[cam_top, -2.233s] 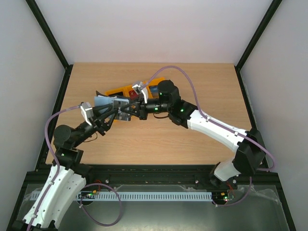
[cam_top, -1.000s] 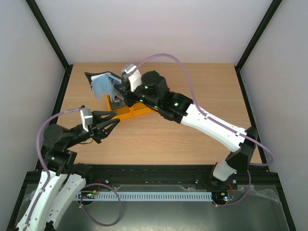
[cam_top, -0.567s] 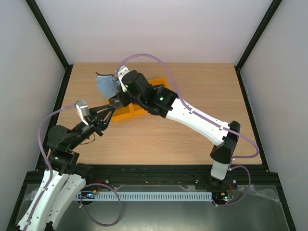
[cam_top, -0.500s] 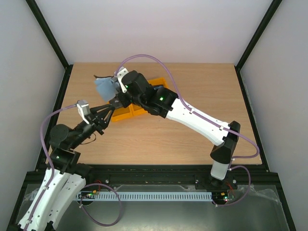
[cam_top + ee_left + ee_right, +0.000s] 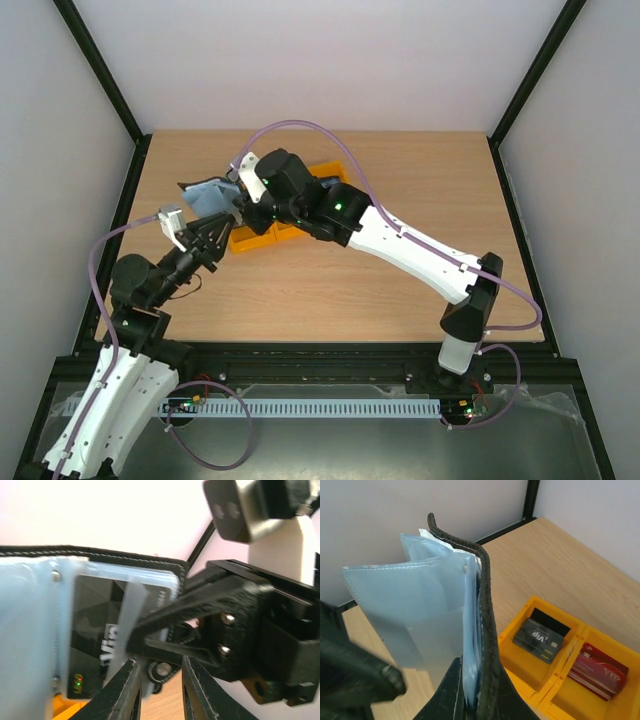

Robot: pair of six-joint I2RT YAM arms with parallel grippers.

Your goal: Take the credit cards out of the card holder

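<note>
My right gripper [image 5: 480, 700] is shut on the lower edge of the card holder [image 5: 487, 605] and holds it upright above the table, its blue-grey pockets [image 5: 420, 610] fanned open. In the top view the card holder [image 5: 205, 193] hangs left of the right gripper [image 5: 238, 198]. A dark grey credit card [image 5: 97, 625] sits inside a clear pocket. My left gripper [image 5: 157, 690] is just below the holder with its jaws a little apart and nothing between them; its left finger [image 5: 125, 690] is next to a pocket edge. In the top view the left gripper [image 5: 220, 233] points up at the holder.
Yellow bins [image 5: 522, 670] stand on the wooden table below the holder. One holds a dark grey card [image 5: 542, 640], its neighbour a red card [image 5: 600, 670]. In the top view the bins [image 5: 262, 238] lie under the right arm.
The right arm has turned the card holder and shifted it a little. The left gripper has shifted slightly and its jaws have narrowed.
</note>
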